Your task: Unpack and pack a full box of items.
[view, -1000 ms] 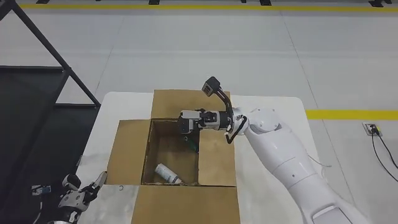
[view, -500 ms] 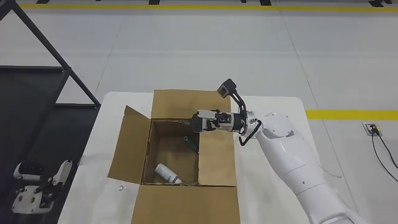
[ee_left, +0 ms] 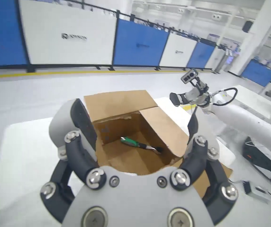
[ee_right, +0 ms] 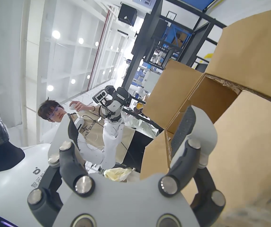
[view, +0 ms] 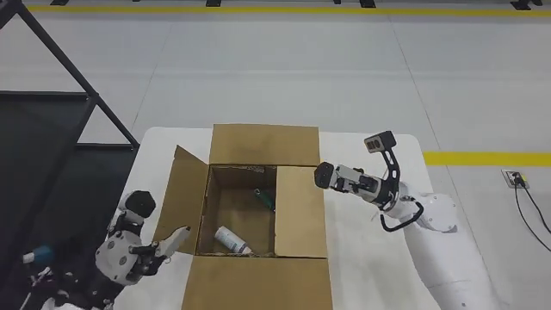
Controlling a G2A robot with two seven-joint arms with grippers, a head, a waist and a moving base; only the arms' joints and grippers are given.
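Note:
An open cardboard box [view: 263, 145] stands on the white table [view: 370, 258] with its flaps spread. Inside lie a green-handled tool [view: 264, 196] near the far side and a white bottle [view: 230, 239] near the front. My right gripper [view: 323, 175] hovers open and empty just past the outer edge of the right flap. My left gripper [view: 175, 241] is open and empty beside the raised left flap, at the box's front left corner. In the left wrist view, the left gripper [ee_left: 135, 119] frames the box [ee_left: 121, 102] and the green-handled tool [ee_left: 132, 142]. In the right wrist view, the right gripper [ee_right: 128, 119] faces the box [ee_right: 249, 48].
A black metal rack [view: 52, 138] stands left of the table. The table's right side beside the box is bare. A small grey unit with a cable [ee_left: 256, 192] lies to the box's right.
My right gripper pulled back from over the box to beyond the right flap. My left arm swung up from the table's front left corner toward the box. The left flap tilted upward.

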